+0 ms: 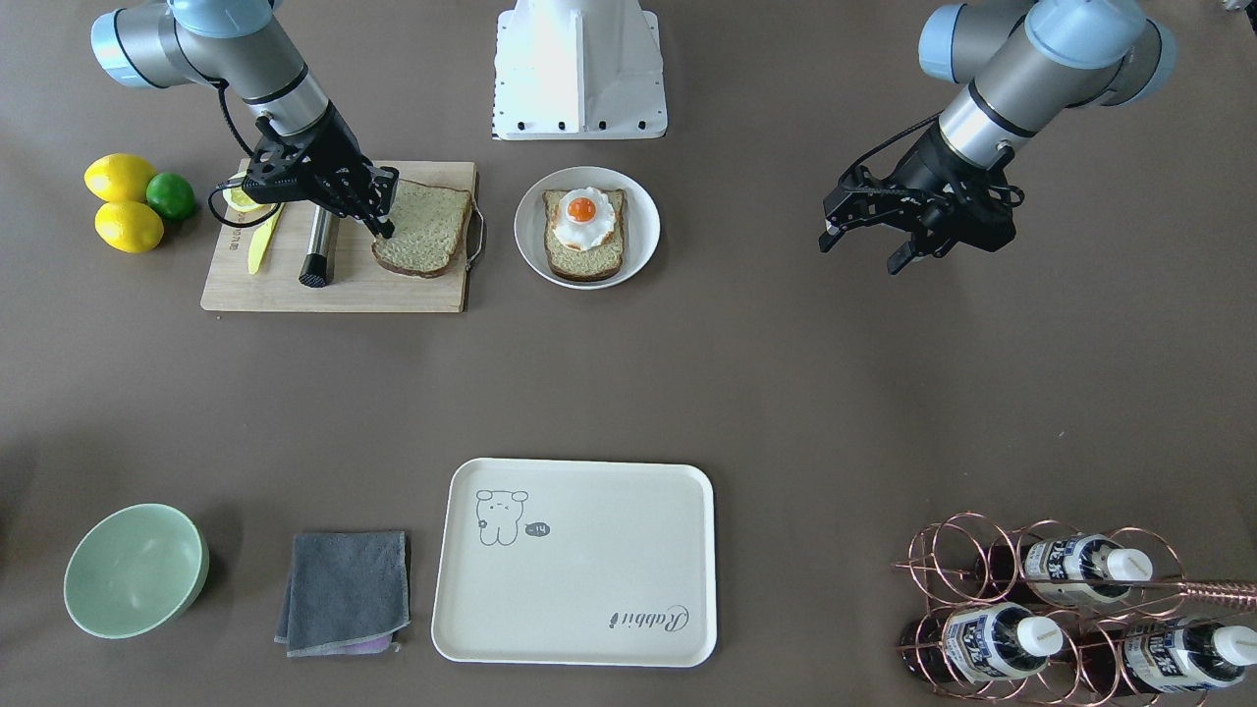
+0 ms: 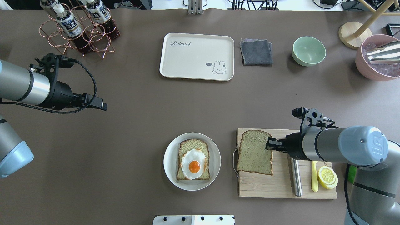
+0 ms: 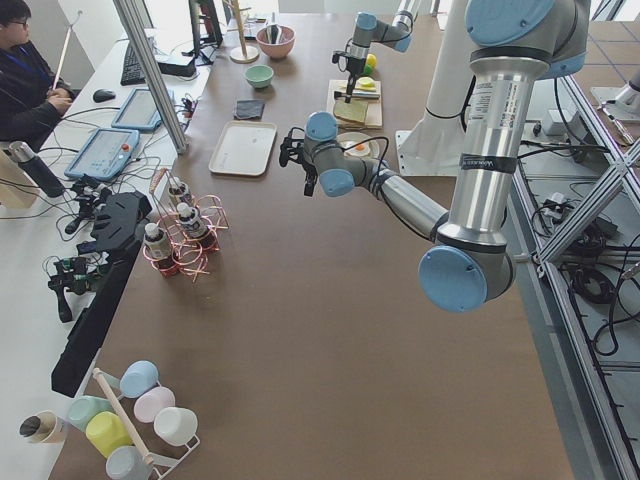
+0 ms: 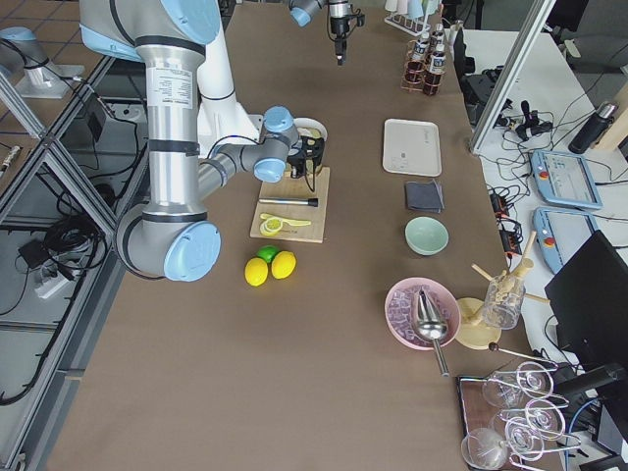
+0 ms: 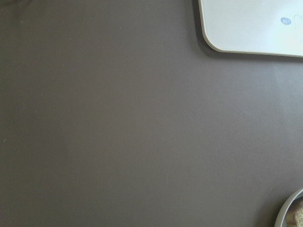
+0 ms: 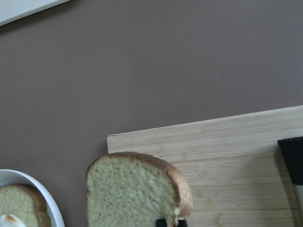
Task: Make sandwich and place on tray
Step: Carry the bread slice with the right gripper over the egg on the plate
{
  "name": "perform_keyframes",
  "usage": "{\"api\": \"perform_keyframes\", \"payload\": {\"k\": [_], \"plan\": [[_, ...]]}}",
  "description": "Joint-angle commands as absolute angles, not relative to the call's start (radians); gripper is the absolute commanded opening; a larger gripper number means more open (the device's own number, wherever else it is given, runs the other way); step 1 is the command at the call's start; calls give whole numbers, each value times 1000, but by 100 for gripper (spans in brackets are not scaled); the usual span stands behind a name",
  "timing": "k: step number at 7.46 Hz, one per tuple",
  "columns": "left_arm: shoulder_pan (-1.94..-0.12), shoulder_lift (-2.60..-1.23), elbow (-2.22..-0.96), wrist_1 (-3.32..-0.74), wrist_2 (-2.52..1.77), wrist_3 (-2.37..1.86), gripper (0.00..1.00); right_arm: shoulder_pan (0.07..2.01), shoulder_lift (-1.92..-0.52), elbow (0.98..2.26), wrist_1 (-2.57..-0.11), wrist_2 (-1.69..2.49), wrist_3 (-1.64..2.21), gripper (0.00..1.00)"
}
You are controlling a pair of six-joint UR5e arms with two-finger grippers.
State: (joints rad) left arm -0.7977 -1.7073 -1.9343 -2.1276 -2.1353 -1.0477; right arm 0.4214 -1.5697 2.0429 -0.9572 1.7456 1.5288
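The brown surface [image 2: 140, 125] carries the cream tray [image 2: 197, 56] on its far side, well apart from the wooden cutting board [image 2: 281, 184] and the white plate [image 2: 170, 162]. The left gripper [image 1: 864, 250] hovers with its fingers spread. The right gripper [image 2: 269, 144] pinches the crust of the loose bread slice [image 2: 253, 153] above the board. The plated slice [image 2: 192, 145] carries the fried egg [image 2: 193, 164].

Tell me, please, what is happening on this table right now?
The robot is building a sandwich. Its right hand grips the edge of the loose bread slice above the wooden cutting board. The other slice lies on the white plate with the fried egg on top. The left hand hangs open over bare table, and the tray holds nothing yet.
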Motion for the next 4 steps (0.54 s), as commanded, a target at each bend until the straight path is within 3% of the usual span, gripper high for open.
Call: {"api": "perform_keyframes", "payload": {"k": [1,4], "plan": [[-798,-1707,-1934,-2129,-2135,-1048,98,474,-1565,2106,-957,1818,1528,0],[-799,-1701,-1939,-2131,-2135,-1046,98,453,-1445,2070,-959,1815,1538,0]]}}
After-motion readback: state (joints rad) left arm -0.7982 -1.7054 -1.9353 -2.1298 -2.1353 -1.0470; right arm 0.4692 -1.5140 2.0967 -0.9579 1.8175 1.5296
